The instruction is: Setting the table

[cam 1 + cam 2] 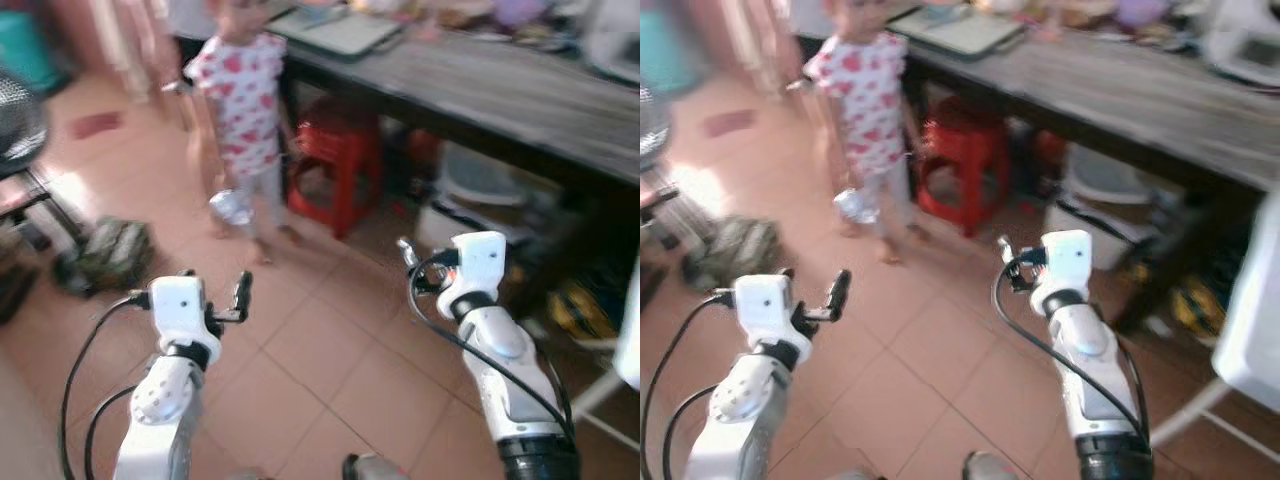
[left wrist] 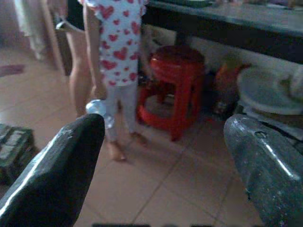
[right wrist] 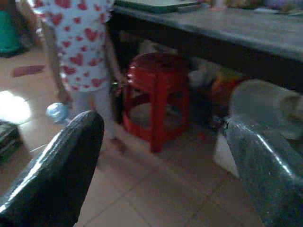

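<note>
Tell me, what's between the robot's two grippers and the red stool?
Bare tiled floor lies between the left gripper, right gripper and red stool, seen from the head.

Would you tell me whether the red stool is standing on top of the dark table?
No, the red stool stands on the tiled floor, tucked under the edge of the dark table.

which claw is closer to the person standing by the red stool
The left claw: the person in the heart-print shirt stands ahead on its side, while the right claw faces the dark table.

Person [image 1: 240, 110] beside red stool [image 1: 338, 165]
</note>
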Controlling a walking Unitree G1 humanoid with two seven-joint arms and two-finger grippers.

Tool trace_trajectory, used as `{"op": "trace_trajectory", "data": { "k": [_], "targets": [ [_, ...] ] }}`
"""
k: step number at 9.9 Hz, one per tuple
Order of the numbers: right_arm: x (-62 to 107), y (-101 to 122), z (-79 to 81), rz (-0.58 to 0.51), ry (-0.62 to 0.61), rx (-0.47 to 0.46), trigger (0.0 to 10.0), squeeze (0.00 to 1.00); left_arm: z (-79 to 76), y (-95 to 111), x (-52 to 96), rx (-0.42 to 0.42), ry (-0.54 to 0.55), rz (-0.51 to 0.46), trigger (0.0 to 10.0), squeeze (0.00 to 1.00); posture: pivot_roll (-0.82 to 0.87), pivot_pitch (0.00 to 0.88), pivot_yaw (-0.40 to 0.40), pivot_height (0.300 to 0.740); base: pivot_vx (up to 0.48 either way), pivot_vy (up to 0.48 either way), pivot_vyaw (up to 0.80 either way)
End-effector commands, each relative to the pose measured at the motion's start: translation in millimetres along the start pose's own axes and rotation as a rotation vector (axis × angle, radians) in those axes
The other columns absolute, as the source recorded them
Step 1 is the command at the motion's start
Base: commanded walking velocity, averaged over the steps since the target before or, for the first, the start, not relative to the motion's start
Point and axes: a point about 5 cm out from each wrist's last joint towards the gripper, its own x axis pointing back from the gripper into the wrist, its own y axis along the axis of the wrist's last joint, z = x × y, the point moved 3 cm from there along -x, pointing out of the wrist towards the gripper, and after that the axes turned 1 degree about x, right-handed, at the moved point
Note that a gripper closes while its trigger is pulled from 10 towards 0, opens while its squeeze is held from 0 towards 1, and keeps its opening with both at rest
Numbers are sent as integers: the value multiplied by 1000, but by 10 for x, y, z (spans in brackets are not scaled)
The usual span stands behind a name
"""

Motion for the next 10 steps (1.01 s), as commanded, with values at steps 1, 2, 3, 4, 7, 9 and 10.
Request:
{"op": "trace_trajectory", "data": {
  "k": [1,2,3,4,7,9,10],
  "targets": [
    [-12,53,24,-12,4,-5,10000,0,37,23,11,-7,22,-7,10000,0,64,40,42,740,0,0,-800],
    [-13,54,25,-13,4,-5,10000,0,34,16,11,1,20,-2,10000,0,64,40,42,740,0,0,-800],
    [-8,68,9,-19,-3,-5,10000,0,38,19,13,61,23,5,10000,0,63,40,42,740,0,0,-800],
    [1,102,-3,-33,-8,4,10000,0,50,47,11,57,32,-11,10000,0,63,39,42,740,0,0,-800],
    [-1,168,6,-55,-5,13,10000,0,16,107,9,40,18,-38,10000,0,64,34,40,740,0,0,-800],
    [-12,230,43,-75,9,23,10000,0,18,149,-5,30,22,-48,10000,0,65,33,41,740,0,0,-800],
    [4,255,50,-84,11,23,10000,0,8,146,12,46,17,-39,10000,0,65,34,42,740,0,0,-800]
  ]
}}
